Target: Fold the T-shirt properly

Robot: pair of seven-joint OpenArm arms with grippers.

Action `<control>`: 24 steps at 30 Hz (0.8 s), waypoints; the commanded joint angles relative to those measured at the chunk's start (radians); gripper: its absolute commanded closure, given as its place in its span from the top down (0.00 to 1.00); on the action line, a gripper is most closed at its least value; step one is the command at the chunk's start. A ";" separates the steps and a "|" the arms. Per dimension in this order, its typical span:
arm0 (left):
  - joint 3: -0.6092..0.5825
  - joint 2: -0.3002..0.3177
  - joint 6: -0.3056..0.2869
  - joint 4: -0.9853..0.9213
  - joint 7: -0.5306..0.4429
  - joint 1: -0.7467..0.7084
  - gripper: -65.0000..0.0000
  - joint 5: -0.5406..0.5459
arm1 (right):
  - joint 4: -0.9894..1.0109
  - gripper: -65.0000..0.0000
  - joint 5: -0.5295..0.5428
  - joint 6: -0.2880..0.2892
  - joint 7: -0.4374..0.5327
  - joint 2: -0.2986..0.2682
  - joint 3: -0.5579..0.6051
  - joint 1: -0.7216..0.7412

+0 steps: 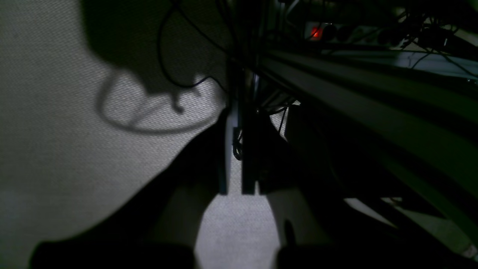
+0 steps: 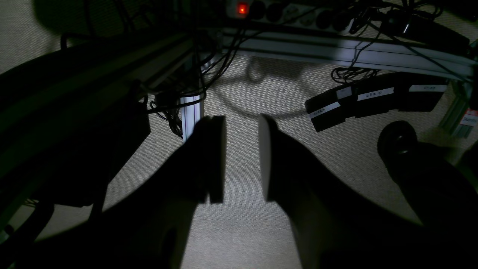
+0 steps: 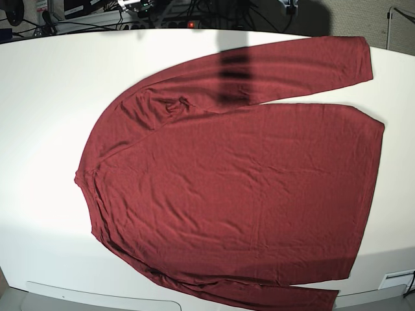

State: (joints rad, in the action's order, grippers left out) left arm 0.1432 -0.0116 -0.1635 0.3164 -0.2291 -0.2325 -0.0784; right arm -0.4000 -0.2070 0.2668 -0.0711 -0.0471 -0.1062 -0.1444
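The T-shirt (image 3: 233,181), dark red and long-sleeved, lies spread flat on the white table (image 3: 39,97) with its neck to the left. One sleeve (image 3: 292,65) lies along its far side, the other (image 3: 259,295) along the table's front edge. Both grippers' tips just show at the top edge of the base view. Both wrist views look down at grey carpet below table height. My right gripper (image 2: 242,149) is open, its pale pads (image 2: 265,157) apart with nothing between them. My left gripper (image 1: 242,157) is a dark silhouette, its fingers a little apart and holding nothing.
An aluminium frame rail (image 2: 336,48), a table leg (image 2: 192,112) and hanging cables stand ahead of the right gripper. A power strip with a red light (image 2: 242,8) lies behind them, and black labelled boxes (image 2: 373,97) to the right. A dark beam (image 1: 373,112) runs beside the left gripper.
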 commanded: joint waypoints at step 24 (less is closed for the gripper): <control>-0.001 0.041 0.000 0.006 -0.075 -0.045 0.08 0.000 | -0.008 0.24 0.005 0.056 -0.004 -0.068 -0.003 -0.039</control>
State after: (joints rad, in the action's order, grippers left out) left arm 0.1432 0.0238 -0.1642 0.3206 -0.2913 -0.2687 -0.0780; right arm -0.4011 -0.2066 0.3191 -0.0784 -0.1070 -0.1062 -0.1795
